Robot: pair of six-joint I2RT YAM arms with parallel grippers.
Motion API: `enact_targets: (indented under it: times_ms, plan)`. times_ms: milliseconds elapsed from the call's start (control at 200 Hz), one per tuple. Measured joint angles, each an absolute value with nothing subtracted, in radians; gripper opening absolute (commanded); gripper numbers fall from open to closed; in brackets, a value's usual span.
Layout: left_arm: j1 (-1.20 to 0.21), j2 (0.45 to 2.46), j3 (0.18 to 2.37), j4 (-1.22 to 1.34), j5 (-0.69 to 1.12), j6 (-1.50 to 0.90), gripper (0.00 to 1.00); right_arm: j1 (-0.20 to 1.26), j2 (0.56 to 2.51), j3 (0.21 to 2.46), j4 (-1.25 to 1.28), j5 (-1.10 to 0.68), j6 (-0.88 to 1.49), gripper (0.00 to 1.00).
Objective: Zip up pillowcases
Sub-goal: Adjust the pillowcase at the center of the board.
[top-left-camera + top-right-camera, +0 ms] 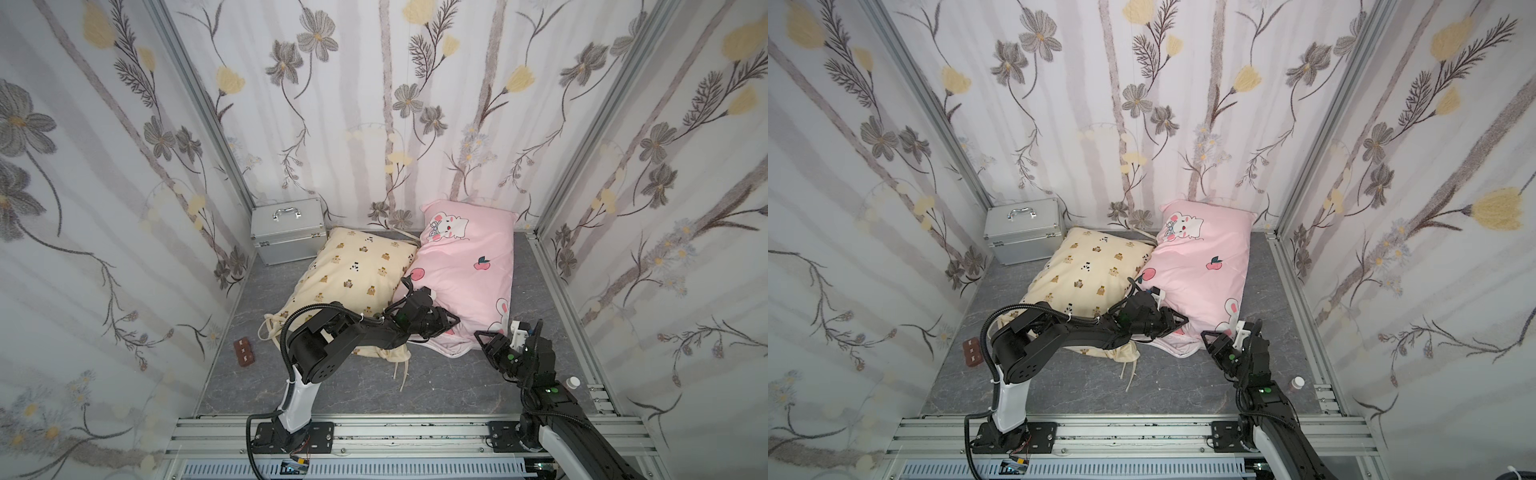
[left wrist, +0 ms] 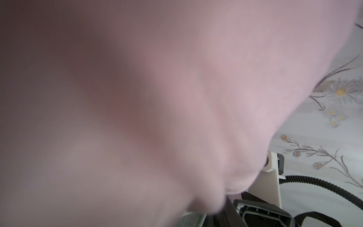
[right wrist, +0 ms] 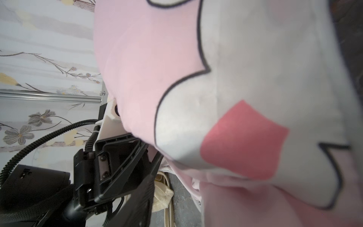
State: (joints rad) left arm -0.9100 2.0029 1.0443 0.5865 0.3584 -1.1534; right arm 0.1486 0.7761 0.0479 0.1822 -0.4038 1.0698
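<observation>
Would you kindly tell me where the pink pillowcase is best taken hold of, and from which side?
Grip the pink pillowcase by its thin flat hem at the near end, coming in low from the robot's side. The stuffed body bulges, likely too thick to pinch, whereas that hem lies flat on the gray tabletop.

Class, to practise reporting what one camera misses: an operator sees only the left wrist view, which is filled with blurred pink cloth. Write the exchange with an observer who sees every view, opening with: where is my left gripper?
Observer: In a top view, the left gripper is on the near left corner of the pink pillowcase.
Operator: And the right gripper?
Observer: The right gripper is at that pillowcase's near right corner, beside the rabbit print.
Operator: What lies next to the pink one?
Observer: The cream bear-print pillowcase, touching its left side.
</observation>
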Motion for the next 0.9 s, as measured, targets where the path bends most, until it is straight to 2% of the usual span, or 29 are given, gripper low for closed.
enact_targets:
  times_ms: [145, 235, 370, 555, 644, 899]
  plan:
    - [-0.945, 1.964, 1.007, 0.595, 0.327, -1.186, 0.37, 0.149, 0.81, 0.048, 0.17, -0.364, 1.07, 0.14]
    - [-0.967, 1.924, 0.979, 0.586, 0.308, -1.196, 0.41, 0.149, 0.819, 0.044, 0.159, -0.36, 1.069, 0.0]
    - [-0.984, 1.875, 0.949, 0.578, 0.304, -1.209, 0.51, 0.149, 0.807, 0.045, 0.146, -0.358, 1.069, 0.0]
    - [-0.983, 1.827, 0.92, 0.563, 0.303, -1.229, 0.56, 0.148, 0.71, 0.077, 0.063, -0.435, 1.045, 0.0]
    - [-0.99, 1.795, 0.91, 0.572, 0.317, -1.236, 0.56, 0.146, 0.664, 0.089, 0.046, -0.495, 1.035, 0.0]
    - [-1.027, 1.766, 0.881, 0.629, 0.36, -1.292, 0.44, 0.144, 0.649, 0.083, 0.069, -0.627, 1.079, 0.0]
